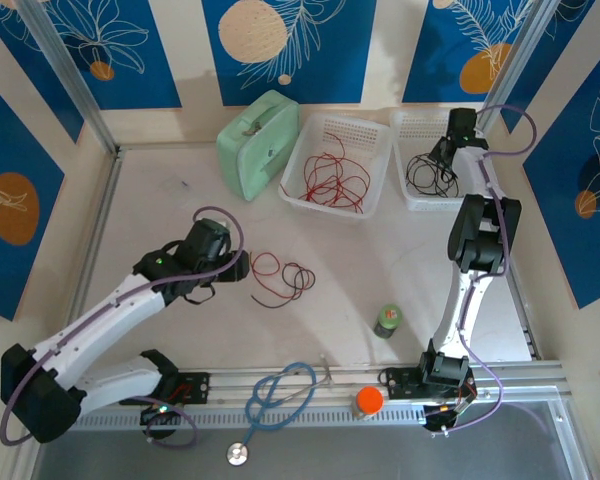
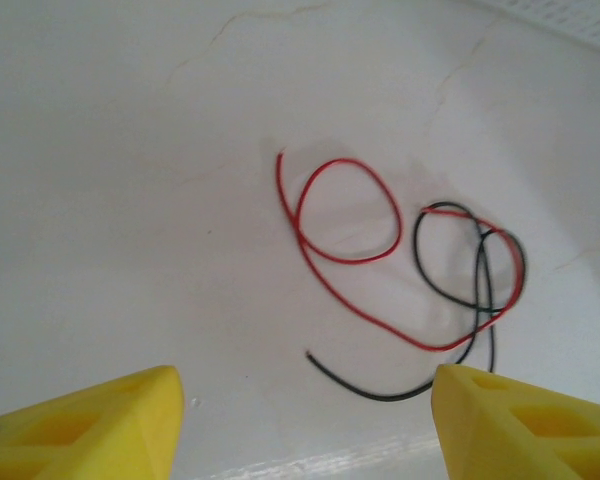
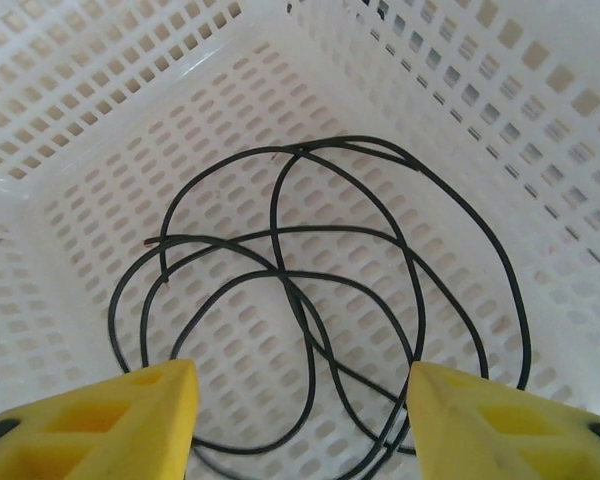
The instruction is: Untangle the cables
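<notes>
Cables, top view: a loose red-and-black pair (image 1: 280, 278) lies mid-table (image 1: 160, 200), its two wires crossed. A red bundle (image 1: 328, 182) sits in the middle basket (image 1: 310, 135) and a black bundle (image 1: 427, 175) in the right basket (image 1: 405, 120).
Progress, top view: with the baskets sorted by colour, most of the job looks done. This one pair is left to part and put away.
Left gripper, top view: the left gripper (image 1: 242, 268) is raised, just beside the pair's left edge and apart from it.
Right gripper, top view: the right gripper (image 1: 442, 152) hangs over the right basket, above the black bundle.
Cables, left wrist view: the red wire (image 2: 345, 161) makes one round loop, then sweeps under and up through the black wire (image 2: 418, 245). They overlap at the right-hand loop. Both are very thin and limp, flat on the table.
Left pincer, left wrist view: yellow fingers (image 2: 90, 425) are wide apart, with nothing between them.
Cables, right wrist view: the black bundle lies coiled on the basket floor, with no red in it.
Right pincer, right wrist view: fingers (image 3: 110, 420) are spread, gripping nothing and clear of the wire.
</notes>
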Robot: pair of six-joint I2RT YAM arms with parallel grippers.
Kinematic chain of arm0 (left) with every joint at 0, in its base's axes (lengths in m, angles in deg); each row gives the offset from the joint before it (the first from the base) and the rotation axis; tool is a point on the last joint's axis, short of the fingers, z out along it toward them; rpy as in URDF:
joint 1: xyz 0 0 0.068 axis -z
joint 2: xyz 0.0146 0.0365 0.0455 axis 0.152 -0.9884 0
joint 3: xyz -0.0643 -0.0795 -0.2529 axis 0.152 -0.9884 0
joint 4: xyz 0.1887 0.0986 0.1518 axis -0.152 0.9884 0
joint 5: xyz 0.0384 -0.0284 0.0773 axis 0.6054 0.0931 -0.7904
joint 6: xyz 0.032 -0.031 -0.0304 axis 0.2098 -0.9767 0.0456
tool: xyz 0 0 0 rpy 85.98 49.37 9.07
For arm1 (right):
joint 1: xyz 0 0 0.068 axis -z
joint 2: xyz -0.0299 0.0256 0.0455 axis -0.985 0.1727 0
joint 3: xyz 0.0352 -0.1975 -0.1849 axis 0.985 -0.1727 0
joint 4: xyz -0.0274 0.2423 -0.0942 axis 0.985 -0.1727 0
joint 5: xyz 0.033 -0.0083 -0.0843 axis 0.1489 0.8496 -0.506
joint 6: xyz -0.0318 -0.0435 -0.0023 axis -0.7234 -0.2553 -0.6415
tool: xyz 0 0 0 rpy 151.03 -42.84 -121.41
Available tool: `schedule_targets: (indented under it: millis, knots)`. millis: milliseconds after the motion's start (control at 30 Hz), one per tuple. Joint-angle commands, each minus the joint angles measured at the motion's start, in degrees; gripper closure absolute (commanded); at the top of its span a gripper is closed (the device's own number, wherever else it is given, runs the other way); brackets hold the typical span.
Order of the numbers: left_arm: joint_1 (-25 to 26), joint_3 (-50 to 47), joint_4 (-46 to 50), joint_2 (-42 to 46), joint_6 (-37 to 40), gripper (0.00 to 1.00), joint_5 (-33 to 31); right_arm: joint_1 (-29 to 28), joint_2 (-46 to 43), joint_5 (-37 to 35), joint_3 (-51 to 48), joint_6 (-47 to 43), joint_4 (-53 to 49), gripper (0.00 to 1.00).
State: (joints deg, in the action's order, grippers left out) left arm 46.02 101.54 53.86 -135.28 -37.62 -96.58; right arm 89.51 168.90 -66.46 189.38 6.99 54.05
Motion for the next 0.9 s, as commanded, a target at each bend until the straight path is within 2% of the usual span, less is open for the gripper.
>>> schedule_targets:
  millis: [0, 200, 400, 633, 867]
  knots:
    - [0.12, 0.95, 3.01, -2.37, -1.23, 0.33, -2.57, -0.01, -7.54, 1.76, -4.25, -0.83, 2.85, 0.39]
    - [-0.60, 2.55, 2.05, -9.55, -0.77, 0.33, -1.47, -3.01, -21.42, 1.00, -17.24, -3.36, 8.15, 0.41]
    - [-1.45, 4.42, -1.21, -17.18, 0.58, 0.34, 0.10, -9.69, -34.71, 1.16, -29.67, -5.99, 9.07, 0.45]
    - [-2.86, 7.14, -4.68, -25.65, 1.98, 0.39, 1.58, -23.48, -46.45, -1.39, -40.88, -5.09, 6.82, 0.45]
    - [-3.27, 8.17, -8.94, -33.28, 1.99, 0.45, 2.15, -35.37, -54.09, -4.32, -48.94, -1.51, 4.38, 0.46]
